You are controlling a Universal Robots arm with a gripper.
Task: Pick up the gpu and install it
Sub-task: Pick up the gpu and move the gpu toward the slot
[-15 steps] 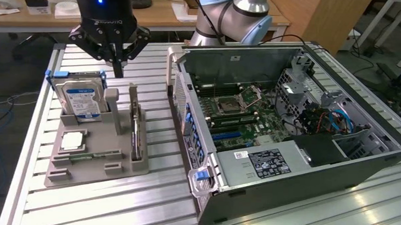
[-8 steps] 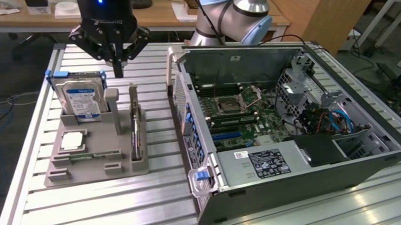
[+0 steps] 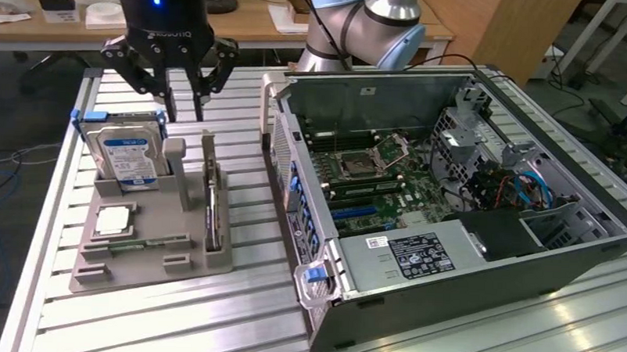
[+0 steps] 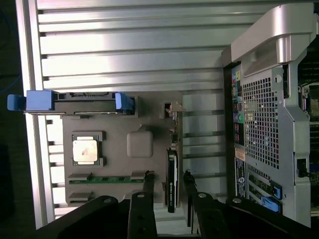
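End effector spread, above the gpu.
Exterior view: I hover over the grey holder on the counter. The gpu stands on edge in the holder's slot, beside the hard drive and near the open computer case. Wrist view: my fingers stand apart, one on either side of the gpu, gripping nothing.

A big metal table with long grooves fills most of the room. Bright light shines on it, most of all at the near corner on the exterior view's right. Behind it stands a wooden desk with small white things on top. A tall wooden cupboard stands beside the desk. The floor is dark, and thin cables lie on it.
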